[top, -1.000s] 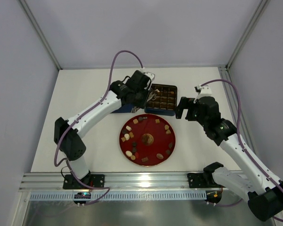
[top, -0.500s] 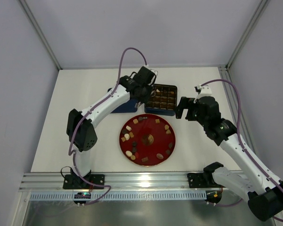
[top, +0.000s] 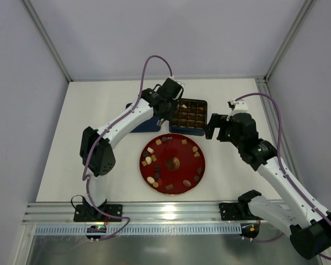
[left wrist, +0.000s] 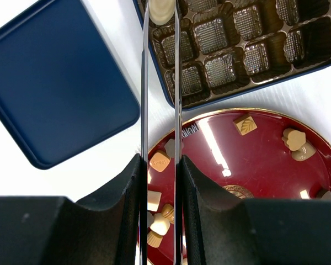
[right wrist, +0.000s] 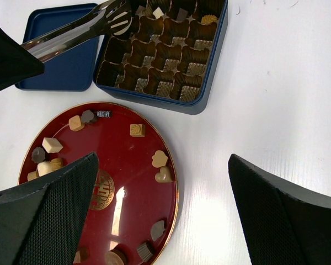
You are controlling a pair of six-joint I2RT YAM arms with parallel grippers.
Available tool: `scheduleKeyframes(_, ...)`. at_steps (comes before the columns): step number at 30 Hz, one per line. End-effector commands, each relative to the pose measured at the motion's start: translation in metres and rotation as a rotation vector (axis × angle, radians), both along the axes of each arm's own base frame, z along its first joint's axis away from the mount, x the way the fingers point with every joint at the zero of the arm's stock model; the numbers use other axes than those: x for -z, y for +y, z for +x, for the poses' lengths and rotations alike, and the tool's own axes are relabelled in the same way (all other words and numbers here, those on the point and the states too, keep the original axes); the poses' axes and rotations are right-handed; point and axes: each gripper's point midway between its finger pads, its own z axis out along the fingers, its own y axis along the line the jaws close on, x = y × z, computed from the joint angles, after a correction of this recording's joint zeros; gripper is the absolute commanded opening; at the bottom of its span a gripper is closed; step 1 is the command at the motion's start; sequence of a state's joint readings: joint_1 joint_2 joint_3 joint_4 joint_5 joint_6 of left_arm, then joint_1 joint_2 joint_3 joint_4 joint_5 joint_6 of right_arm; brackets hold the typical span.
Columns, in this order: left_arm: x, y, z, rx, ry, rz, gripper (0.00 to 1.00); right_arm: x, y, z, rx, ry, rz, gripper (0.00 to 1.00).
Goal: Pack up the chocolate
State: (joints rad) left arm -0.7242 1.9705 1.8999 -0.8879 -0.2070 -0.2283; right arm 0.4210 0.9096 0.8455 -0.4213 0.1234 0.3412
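The chocolate point(right wrist: 137, 130) lies mostly on the round red plate point(right wrist: 127, 165), with tan, cream and dark pieces scattered around its gold emblem. One cream piece point(left wrist: 160, 11) is pinched at the tip of a pair of slim metal tongs point(left wrist: 145, 83). It is poised over a compartment along the side of the dark blue tin point(right wrist: 154, 102) that faces the lid. Whether it already touches the liner I cannot tell.

In the right wrist view only a few pieces sit in the tin, all in its far row, and the other brown cups show bare ribbed bottoms. By my reckoning the packing is at an early stage (most of the plate's load has yet to cross over). The step in hand is dropping this cream piece into its cup.

The left gripper point(left wrist: 160, 160) is drawn narrow around the tongs' handles, squeezing the two blades nearly parallel. The right gripper point(right wrist: 163, 160) stands spread wide and holds nothing. It hovers above the bare worktop just right of the tin, apart from both plate and tin.

The tin's lid point(left wrist: 55, 83) lies flat on the white worktop point(top: 99, 110) just beside the tin, and the plate sits close in front of them.
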Motion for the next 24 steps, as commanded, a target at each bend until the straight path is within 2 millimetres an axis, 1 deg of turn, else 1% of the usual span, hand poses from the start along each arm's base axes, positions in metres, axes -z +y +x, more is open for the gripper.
scheduleKeyframes(1, -0.0179, -0.0015, 0.0122, -0.007, -0.058, -0.015, 0.29, -0.0225, -0.0004, 0.0041, -0.001, -0.058, 0.014, 1.00)
scheduleKeyframes(7, -0.0163, -0.0020, 0.0126, -0.003, -0.056, -0.012, 0.33, -0.0233, -0.0005, 0.0038, -0.001, -0.061, 0.015, 1.00)
scheduleKeyframes(9, -0.0167, -0.0033, 0.0129, -0.001, -0.055, -0.017, 0.36, -0.0226, -0.0007, 0.0038, 0.001, -0.058, 0.014, 1.00)
scheduleKeyframes(24, -0.0210, -0.0052, 0.0159, 0.004, -0.063, -0.015, 0.38, -0.0234, -0.0006, 0.0049, 0.002, -0.063, 0.014, 1.00)
